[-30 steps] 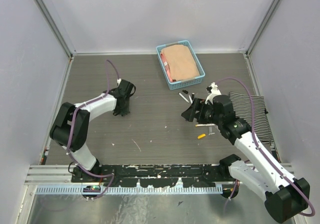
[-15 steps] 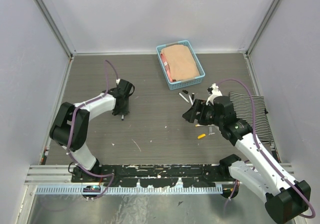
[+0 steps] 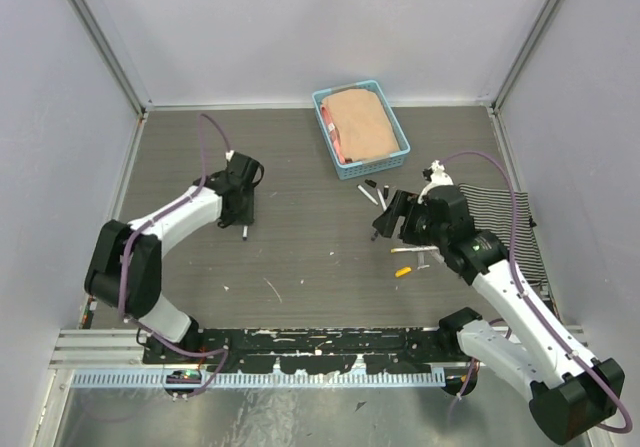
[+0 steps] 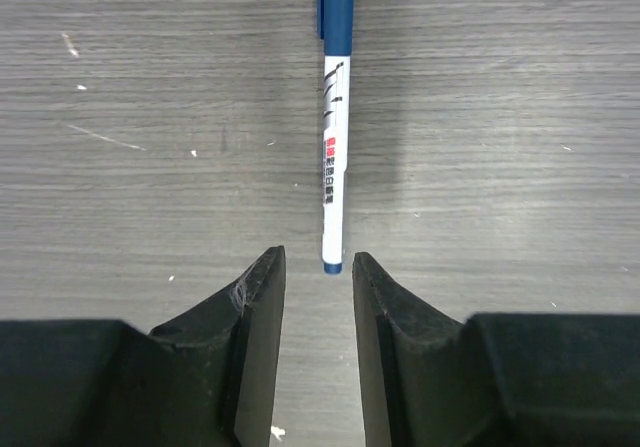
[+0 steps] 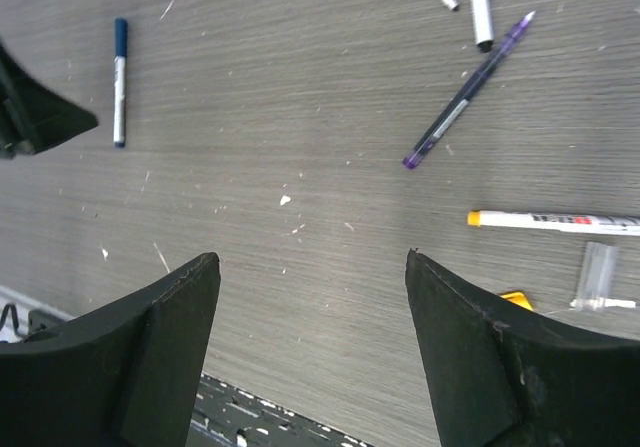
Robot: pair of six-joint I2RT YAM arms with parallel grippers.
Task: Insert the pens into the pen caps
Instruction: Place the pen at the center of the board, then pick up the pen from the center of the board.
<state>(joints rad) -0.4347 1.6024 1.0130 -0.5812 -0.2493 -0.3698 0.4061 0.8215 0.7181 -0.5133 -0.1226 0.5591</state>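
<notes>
A white pen with a dark blue cap (image 4: pixel 334 157) lies on the table, its end just ahead of my left gripper (image 4: pixel 318 263), which is narrowly open and holds nothing. The same pen shows in the top view (image 3: pixel 245 230) and the right wrist view (image 5: pixel 119 82). My right gripper (image 5: pixel 311 258) is wide open and empty above bare table. Beyond it lie a purple pen (image 5: pixel 465 92), two white pens (image 5: pixel 480 7), a white pen with an orange end (image 5: pixel 555 221), a clear cap (image 5: pixel 596 275) and a yellow cap (image 5: pixel 517 297).
A blue basket (image 3: pixel 325 127) holding tan cloth stands at the back centre. A striped cloth (image 3: pixel 510 217) lies by the right wall. The loose pens and the yellow cap (image 3: pixel 402 272) cluster around my right gripper (image 3: pixel 385 222); metal rails run along the near edge.
My left gripper has drawn back a little, and the capped pen now lies free on the table in front of it. My right gripper has shifted slightly towards the back right.
</notes>
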